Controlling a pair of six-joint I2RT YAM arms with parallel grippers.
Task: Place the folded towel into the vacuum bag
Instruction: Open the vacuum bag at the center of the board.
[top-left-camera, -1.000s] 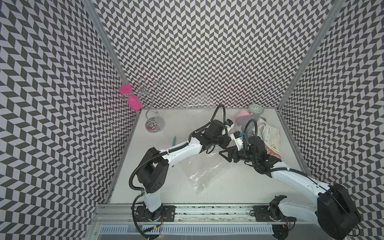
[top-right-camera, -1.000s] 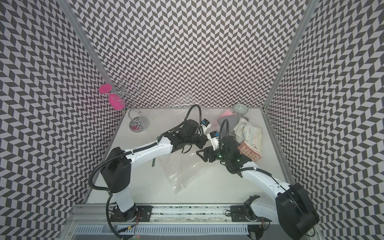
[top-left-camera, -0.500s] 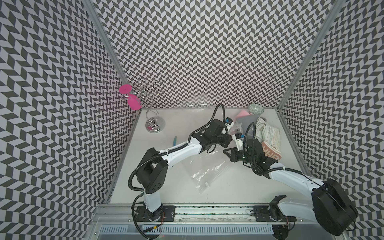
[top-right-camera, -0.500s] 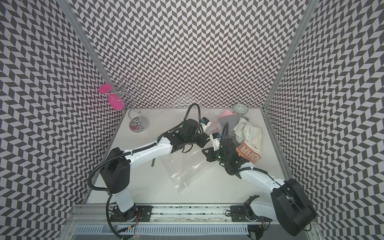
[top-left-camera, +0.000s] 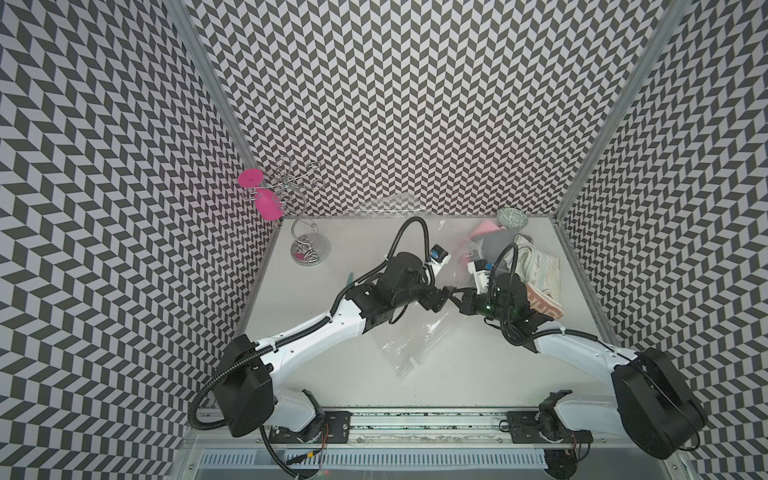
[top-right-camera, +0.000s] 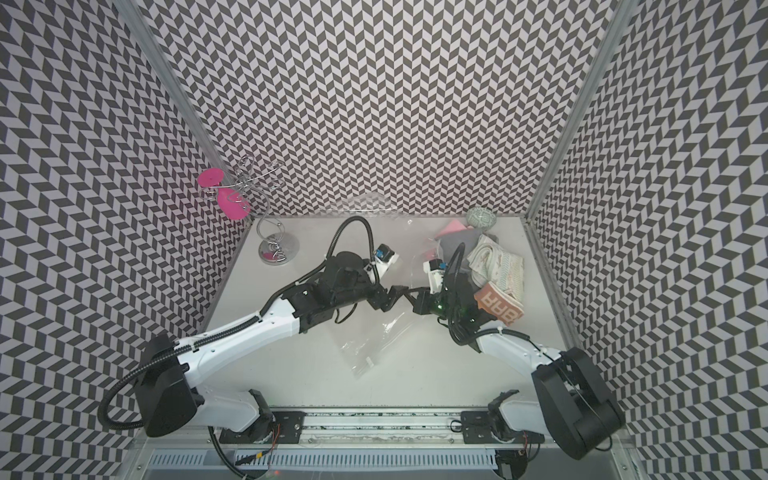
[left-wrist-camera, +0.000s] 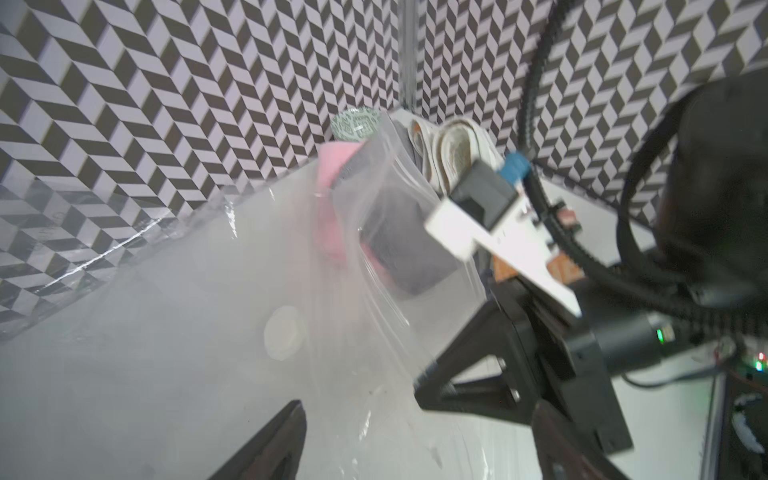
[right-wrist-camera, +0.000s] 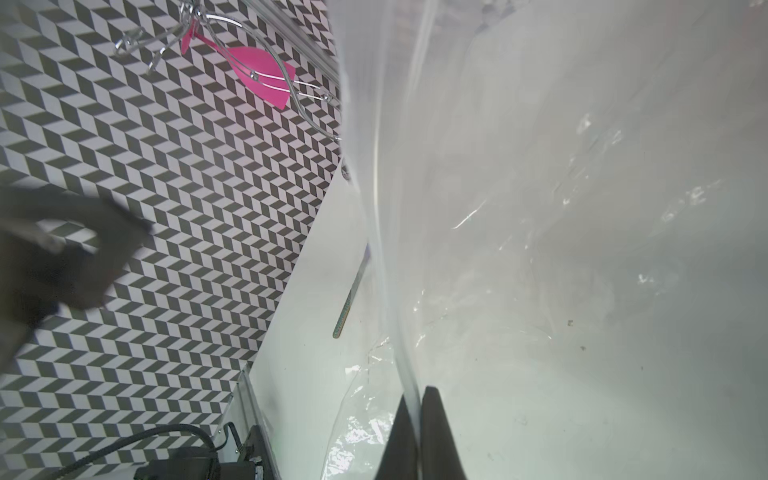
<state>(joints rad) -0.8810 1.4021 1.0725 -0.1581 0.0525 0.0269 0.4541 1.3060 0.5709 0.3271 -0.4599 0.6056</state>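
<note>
The vacuum bag (top-left-camera: 415, 340) (top-right-camera: 370, 345) is a big clear crinkly sheet rising from the table's middle toward the back wall. Its round white valve cap (left-wrist-camera: 284, 332) shows in the left wrist view. My right gripper (right-wrist-camera: 417, 415) (top-left-camera: 459, 297) is shut on the bag's edge. My left gripper (left-wrist-camera: 415, 440) (top-left-camera: 446, 293) faces it tip to tip, jaws wide open, with bag film (left-wrist-camera: 353, 374) in front of them. Folded towels are piled at the back right: grey (top-left-camera: 496, 245) (left-wrist-camera: 399, 232), pink (top-left-camera: 486, 228), cream patterned (top-left-camera: 536, 266), orange lettered (top-left-camera: 544, 307).
A wire stand (top-left-camera: 305, 249) with pink discs (top-left-camera: 268, 208) stands at the back left. A thin green stick (top-left-camera: 350, 277) (right-wrist-camera: 347, 303) lies by the left arm. A green patterned roll (top-left-camera: 512, 217) sits in the back right corner. Patterned walls close three sides.
My left gripper has opened and let go of the bag. My right gripper came in to the left gripper's tip and shut on the bag's edge.
</note>
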